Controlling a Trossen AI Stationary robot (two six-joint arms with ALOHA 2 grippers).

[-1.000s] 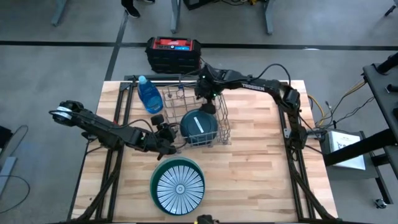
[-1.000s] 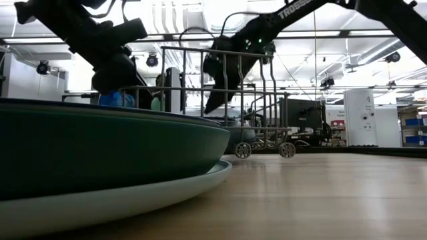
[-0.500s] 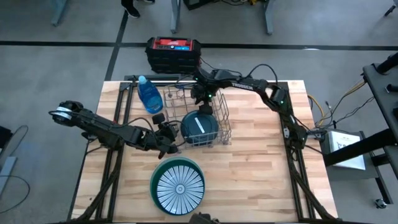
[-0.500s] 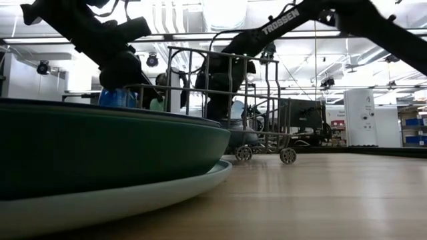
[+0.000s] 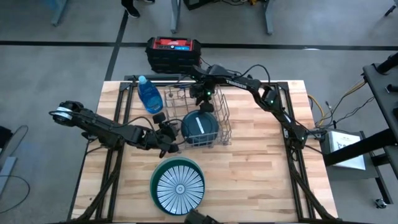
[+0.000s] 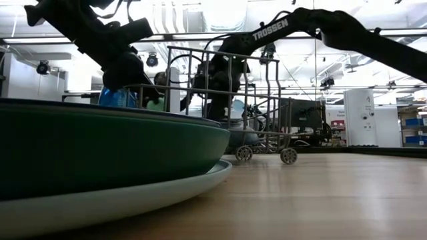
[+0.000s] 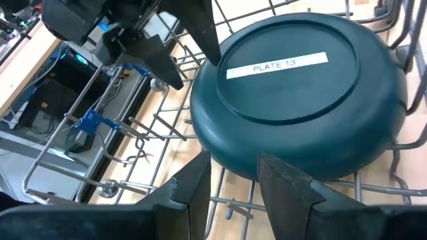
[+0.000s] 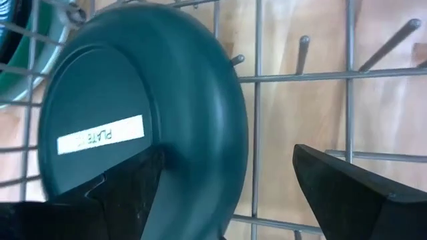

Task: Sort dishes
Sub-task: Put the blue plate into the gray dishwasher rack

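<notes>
Teal plate (image 5: 199, 127) tilted in wire rack (image 5: 219, 127), right fingers (image 8: 127, 193) spread astride its rim, left fingers' (image 7: 200, 180) state unclear.

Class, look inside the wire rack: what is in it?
Inside the wire rack a dark teal plate leans, labelled underside showing. The right gripper reaches in, open. The plate hides whatever lies beneath it.

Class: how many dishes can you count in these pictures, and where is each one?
3: a teal plate in the wire rack; a green plate stacked on a paler plate near the table's front. Others may be hidden.

Teal plate (image 5: 199, 126) tilted in rack (image 5: 219, 134)
</notes>
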